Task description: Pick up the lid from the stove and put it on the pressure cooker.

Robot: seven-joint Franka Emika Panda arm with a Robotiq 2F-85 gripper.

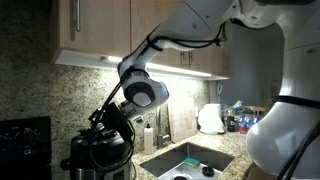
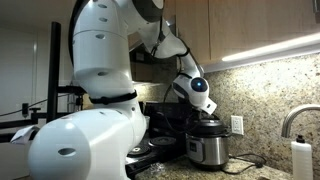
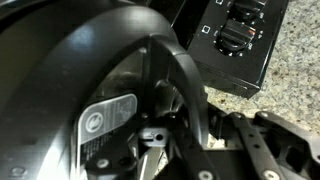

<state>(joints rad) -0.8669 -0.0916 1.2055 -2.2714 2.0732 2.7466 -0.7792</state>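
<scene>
In an exterior view: gripper (image 1: 109, 121) jaws pinched on the one lid (image 1: 95, 142), atop the one pressure cooker (image 1: 100, 166); stove (image 1: 22, 146) beside, one sink (image 1: 190, 160). In an exterior view: white arm (image 2: 95, 60) blocks much (one faucet (image 2: 292, 118) shows). Wrist view: lid fills the left half of the frame.

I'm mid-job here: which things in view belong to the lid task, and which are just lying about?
Job in hand: lid, gripped by the shut end effector; pressure cooker below it; stove.

Just lying about: sink; faucet; soap bottle; cluster of bottles on the counter beyond the sink.
</scene>
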